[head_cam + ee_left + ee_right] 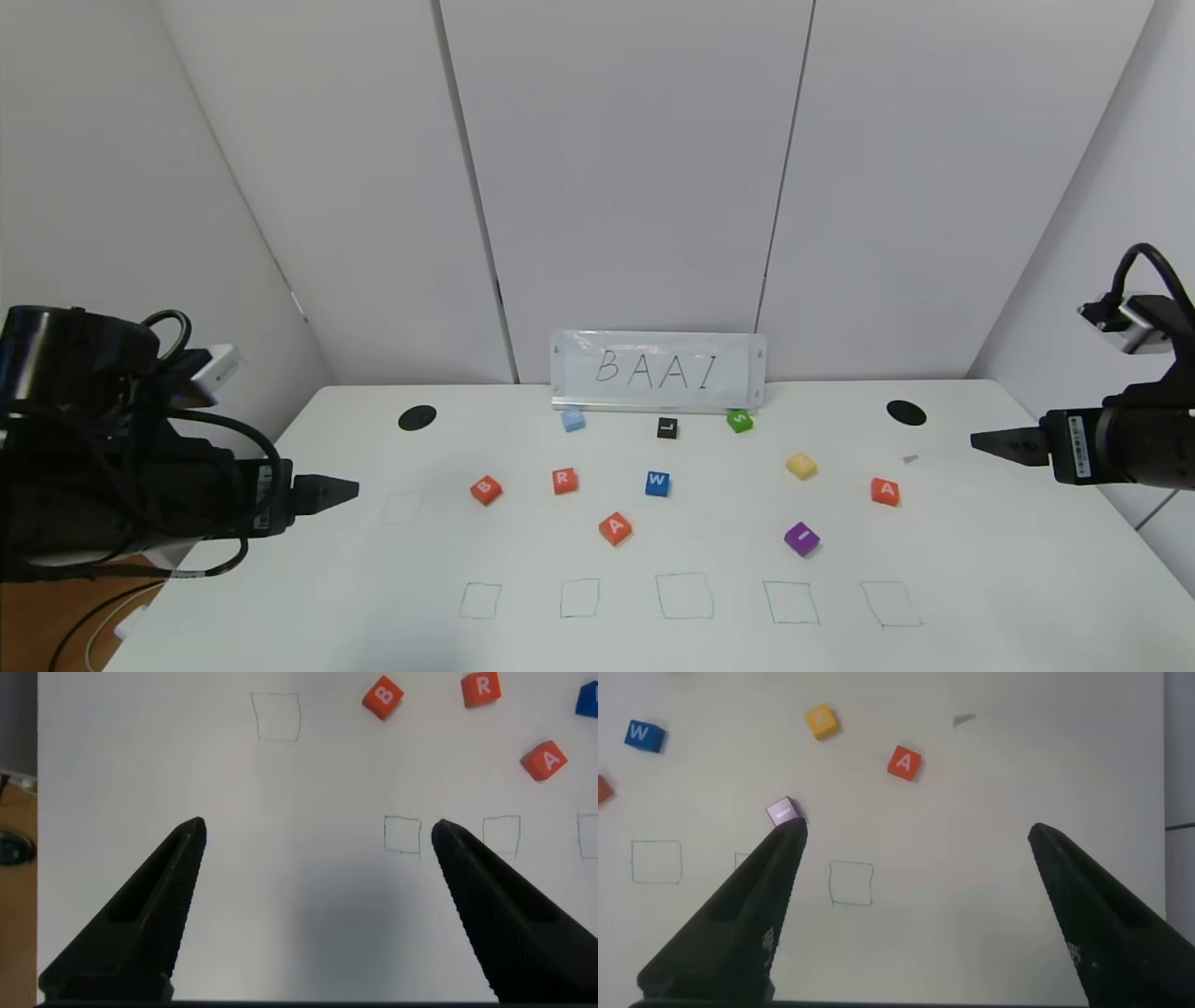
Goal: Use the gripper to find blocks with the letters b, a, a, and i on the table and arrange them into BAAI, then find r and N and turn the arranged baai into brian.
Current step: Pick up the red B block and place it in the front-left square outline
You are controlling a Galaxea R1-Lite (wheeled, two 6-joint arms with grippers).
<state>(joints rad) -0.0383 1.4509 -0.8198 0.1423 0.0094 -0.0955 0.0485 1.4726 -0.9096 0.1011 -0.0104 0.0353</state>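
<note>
Blocks B (485, 489), A (615, 528), A (885, 491), I (801, 539) and r (564, 481) lie scattered mid-tabletop (980, 579). Left gripper (347, 489) and right gripper (980, 441) are held at the edges, fingers spread wide.

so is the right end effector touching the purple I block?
Apart. The head view shows the right end effector held off at the table's right edge, with a red A block between it and the purple I block.
</note>
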